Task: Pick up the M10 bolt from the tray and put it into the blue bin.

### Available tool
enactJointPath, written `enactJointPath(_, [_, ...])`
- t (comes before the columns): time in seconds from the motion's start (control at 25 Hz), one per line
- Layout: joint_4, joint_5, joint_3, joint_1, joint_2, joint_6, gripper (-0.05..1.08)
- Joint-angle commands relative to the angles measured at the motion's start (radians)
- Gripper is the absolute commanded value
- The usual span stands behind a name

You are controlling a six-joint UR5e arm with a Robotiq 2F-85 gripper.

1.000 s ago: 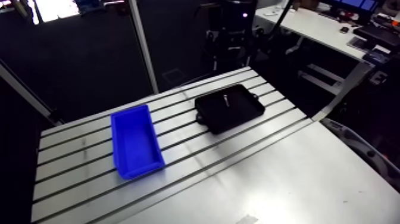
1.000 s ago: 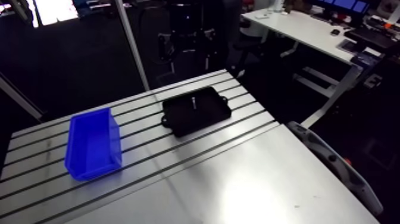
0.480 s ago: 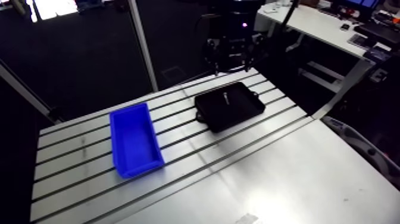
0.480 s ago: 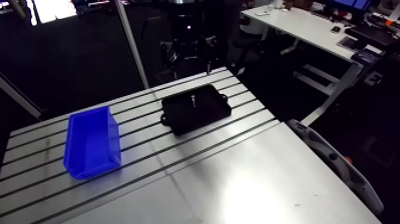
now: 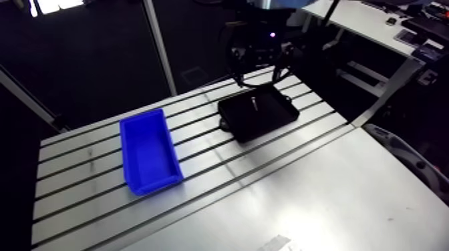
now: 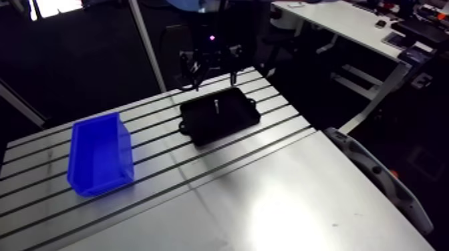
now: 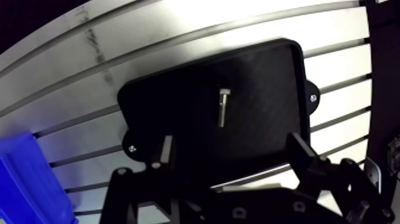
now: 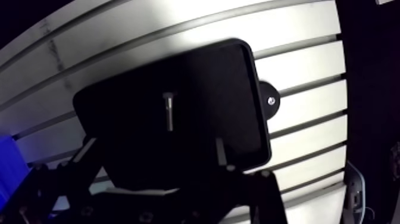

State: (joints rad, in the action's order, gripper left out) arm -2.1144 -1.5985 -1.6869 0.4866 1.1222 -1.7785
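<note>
The small silver hex-head metal bolt [image 7: 222,107] lies flat in the black rectangular tray [image 7: 268,83], just ahead of the fingers [image 7: 167,152], which are spread apart and empty.

Dim surroundings, harsh white glare on the table [image 7: 238,18], wide-angle curvature.

Black two-fingered Robotiq gripper [image 7: 232,143] poised, pointing downward, jaws apart.
The dark wrist [image 5: 257,33] hung from the arm view's top edge; in the wrist view both black fingers [image 7: 165,152] stood wide apart, clamped on nothing.
</note>
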Motion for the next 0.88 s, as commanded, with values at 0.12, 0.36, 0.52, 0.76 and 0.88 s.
enactJointPath(0.12, [-0.011, 0.001, -0.01, 0.003, -0.034, 0.001, 0.01])
enactJointPath(0.36, [-0.017, -0.002, -0.015, 0.004, -0.056, 0.001, 0.06])
enactJointPath(0.52, [-0.066, -0.007, -0.018, 0.004, -0.071, -0.002, 0.1])
enactJointPath(0.76, [-0.068, -0.005, -0.023, 0.004, -0.091, 0.0, 0.22])
enactJointPath(0.88, [-0.068, -0.002, -0.024, 0.004, -0.091, 0.0, 0.25])
